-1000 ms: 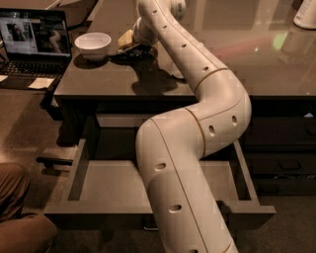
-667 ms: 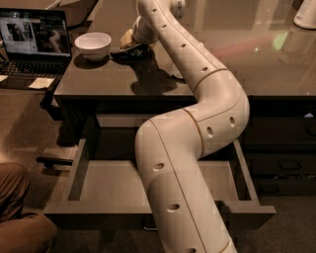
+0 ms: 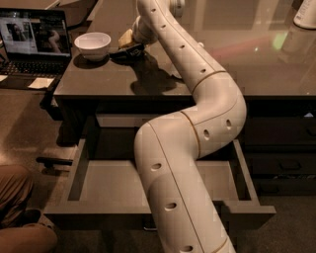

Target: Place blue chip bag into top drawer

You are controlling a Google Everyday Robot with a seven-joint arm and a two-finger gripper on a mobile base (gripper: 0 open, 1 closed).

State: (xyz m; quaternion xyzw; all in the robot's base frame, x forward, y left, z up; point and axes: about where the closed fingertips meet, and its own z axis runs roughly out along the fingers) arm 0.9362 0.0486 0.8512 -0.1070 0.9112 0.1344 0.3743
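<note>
The blue chip bag (image 3: 126, 52) lies dark and crumpled on the dark tabletop, just right of the white bowl (image 3: 93, 44). My gripper (image 3: 129, 41) is at the far end of the white arm, low over the bag and touching or almost touching its top; a yellowish part shows at the wrist. The top drawer (image 3: 106, 183) is pulled wide open below the table's front edge, with a flat grey bottom. The arm's lower links cross in front of the drawer's middle and right part and hide part of its handle.
An open laptop (image 3: 32, 42) stands left of the bowl on a lower surface. A person's knee (image 3: 19, 212) is at the bottom left beside the drawer. Narrow dark drawers (image 3: 281, 165) are at the right. A white object (image 3: 305, 14) stands at the table's far right.
</note>
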